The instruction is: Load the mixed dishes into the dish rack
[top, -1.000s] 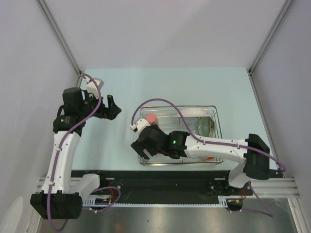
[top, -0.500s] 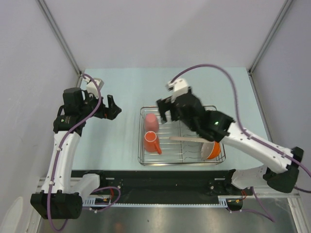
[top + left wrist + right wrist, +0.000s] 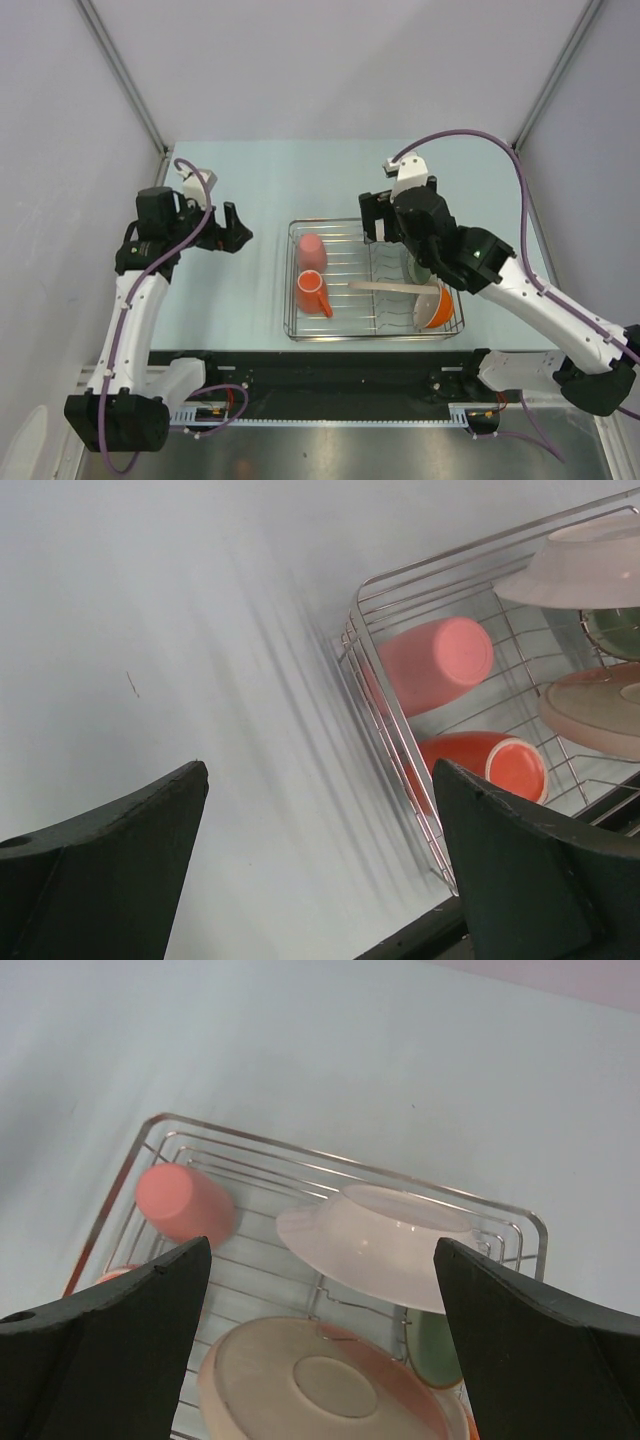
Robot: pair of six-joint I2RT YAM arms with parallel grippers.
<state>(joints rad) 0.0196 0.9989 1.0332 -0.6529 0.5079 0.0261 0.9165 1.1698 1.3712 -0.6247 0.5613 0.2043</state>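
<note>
1. Rack: the rectangular chrome wire dish rack (image 3: 290, 285) sits on the pale blue surface (image 3: 230, 300), toward its near edge and betw. my two arms.
2. L section (no dividers): the pink cylindrical cup (image 3: 311, 250) and the orange handled mug (image 3: 312, 292) stand on their ends, side by side, cup on the far side. Judged reason: the flat wire floor takes round items and the rack wall stops them sliding out.
3. R section (dividers): the cream-pink round plate (image 3: 320, 1385) stands on edge betw. the upright wires. The white plate (image 3: 385, 1245) leans tilted by the far rail. The pale green bowl (image 3: 435, 1350) and the orange white-lined bowl (image 3: 435, 308) stand on edge at the R end. Judged reason: the dividers keep them upright and apart.
4. Count: six of six dishes in the rack. Loading looks complete, in my judgement.
5. My left fingers (image 3: 100, 880): spread wide, holding nothing, touching nothing. They hang over bare surface L of the rack, apart from it.
6. My right fingers (image 3: 100, 1350): spread wide, empty, no contact. They hang above the rack's far side, clear of the white plate below.
</note>
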